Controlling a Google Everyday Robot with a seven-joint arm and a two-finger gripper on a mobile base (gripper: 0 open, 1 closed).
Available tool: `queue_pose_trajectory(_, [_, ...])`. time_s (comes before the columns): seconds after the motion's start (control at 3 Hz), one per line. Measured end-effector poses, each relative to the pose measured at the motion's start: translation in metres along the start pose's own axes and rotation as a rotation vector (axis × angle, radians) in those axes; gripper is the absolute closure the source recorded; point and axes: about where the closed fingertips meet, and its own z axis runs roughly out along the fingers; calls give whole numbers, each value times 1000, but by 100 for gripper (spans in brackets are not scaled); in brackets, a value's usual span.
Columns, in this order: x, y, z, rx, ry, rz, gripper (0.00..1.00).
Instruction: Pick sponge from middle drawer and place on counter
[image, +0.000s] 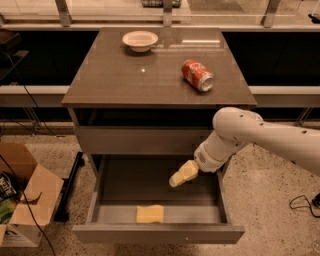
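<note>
Over the middle drawer (135, 182) hovers the hand (177, 179) (grip: cannot tell), sponge (150, 214) lying apart.

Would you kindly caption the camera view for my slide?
The claw hovers over the open middle drawer, back and right of the sponge; can and bowl on counter.

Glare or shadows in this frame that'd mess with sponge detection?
Camera view: the glossy counter shows a small glare spot near the bowl and reflections at its far edge; the middle drawer lies in dim shadow, yet the pale sponge stands out at its front; the gripper hangs over the drawer, beyond the sponge.
</note>
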Motion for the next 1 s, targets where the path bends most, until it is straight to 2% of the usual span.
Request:
queue_pose_trajectory(0.33, [0, 0, 0, 0, 0, 0, 0])
queue_pose_trajectory(0.67, [-9, -5, 54, -2, 86, 68, 0])
queue_pose_trajectory(1.0, [-10, -11, 104, 10, 159, 178, 0])
